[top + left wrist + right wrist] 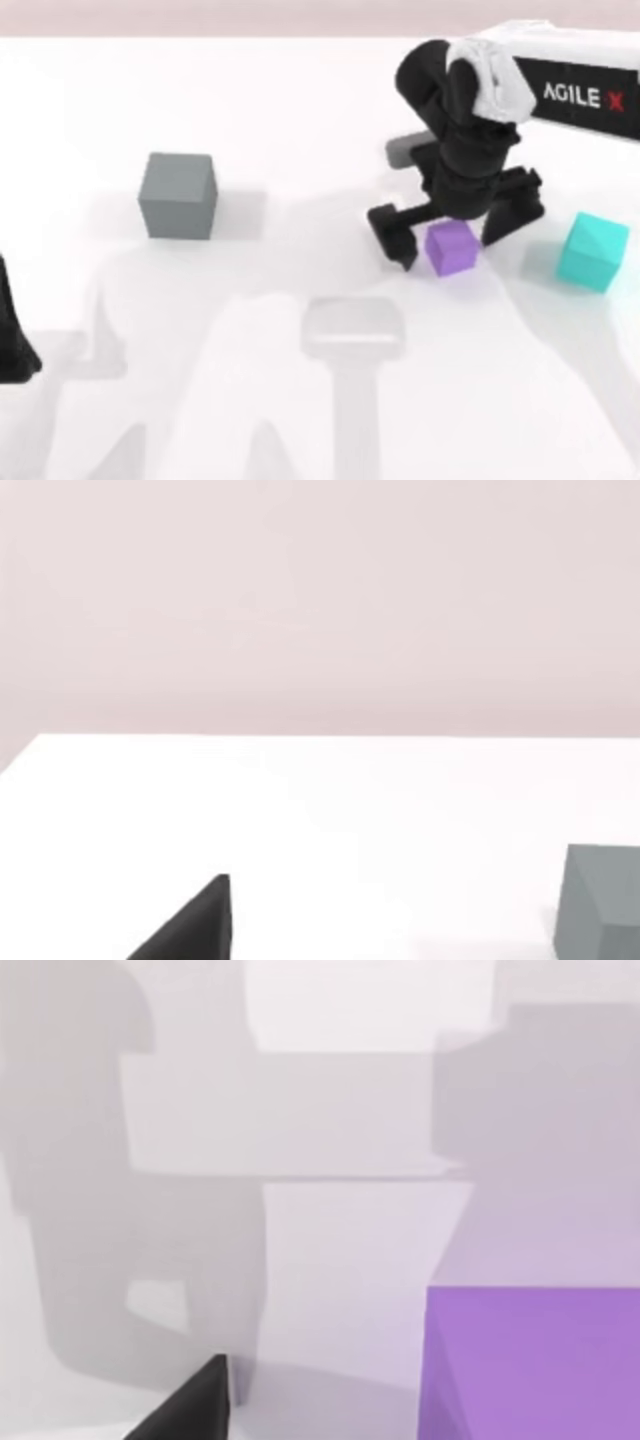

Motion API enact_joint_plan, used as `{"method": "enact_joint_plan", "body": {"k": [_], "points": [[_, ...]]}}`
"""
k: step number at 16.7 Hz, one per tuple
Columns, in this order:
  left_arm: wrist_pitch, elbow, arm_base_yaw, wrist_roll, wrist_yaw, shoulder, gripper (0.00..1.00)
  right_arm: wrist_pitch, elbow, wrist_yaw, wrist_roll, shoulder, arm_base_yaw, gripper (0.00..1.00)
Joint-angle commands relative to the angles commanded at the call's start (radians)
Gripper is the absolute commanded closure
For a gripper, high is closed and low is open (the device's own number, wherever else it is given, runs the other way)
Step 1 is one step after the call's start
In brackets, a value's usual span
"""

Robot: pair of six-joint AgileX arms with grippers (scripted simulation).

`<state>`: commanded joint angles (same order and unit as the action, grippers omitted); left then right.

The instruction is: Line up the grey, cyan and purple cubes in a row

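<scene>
The small purple cube sits on the white table right of centre. My right gripper is lowered over it, open, with one finger on each side. In the right wrist view the purple cube stands apart from the one dark fingertip that shows. The cyan cube rests to the right of the gripper, near the table's right edge. The large grey cube stands alone at the left. My left gripper is parked at the far left edge, open, with the grey cube off to its side.
The white table has bare room between the grey cube and the purple one. The right arm's white link reaches in from the upper right. Arm shadows fall across the front of the table.
</scene>
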<state>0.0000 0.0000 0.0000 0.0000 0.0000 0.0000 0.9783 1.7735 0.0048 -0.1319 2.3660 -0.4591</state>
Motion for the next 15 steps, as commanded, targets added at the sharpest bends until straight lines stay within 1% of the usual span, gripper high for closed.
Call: {"method": "enact_joint_plan", "body": {"k": [3,15], "points": [[0.0,0.0,0.0,0.0,0.0,0.0,0.0,0.0,0.0,0.0,0.0,0.0,0.0,0.0],[0.0,0.0,0.0,0.0,0.0,0.0,0.0,0.0,0.0,0.0,0.0,0.0,0.0,0.9]]}}
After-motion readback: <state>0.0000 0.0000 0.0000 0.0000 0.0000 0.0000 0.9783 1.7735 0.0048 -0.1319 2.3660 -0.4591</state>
